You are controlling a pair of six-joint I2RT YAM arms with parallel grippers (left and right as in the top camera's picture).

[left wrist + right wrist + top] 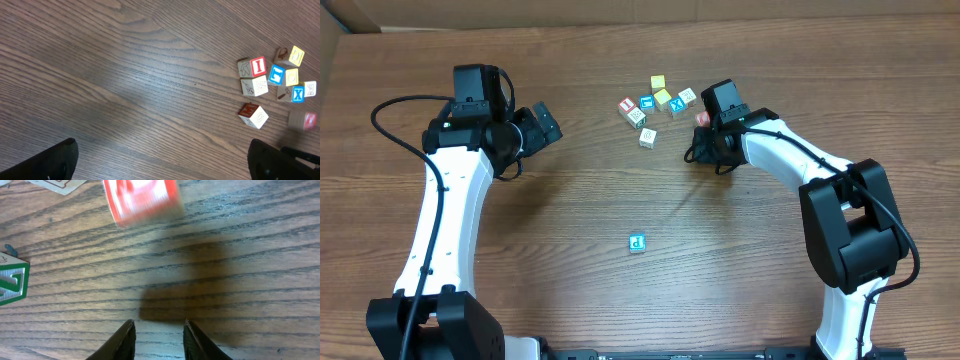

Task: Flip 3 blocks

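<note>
The table (pixel 570 200) is brown wood grain, matt with a faint sheen (solid or laminate, cannot tell); the blocks (pixel 254 86) are pale bare wood with flat painted faces; the left arm (pixel 442 215) wears smooth white plastic; fingers (pixel 125 342) of the right gripper (pixel 159 325) are matt black.

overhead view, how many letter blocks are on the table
10. Seven in a cluster at the far side, a pale block just before it, a red block off the right fingers, a blue-faced block alone mid-scene. None seems hidden.
</note>
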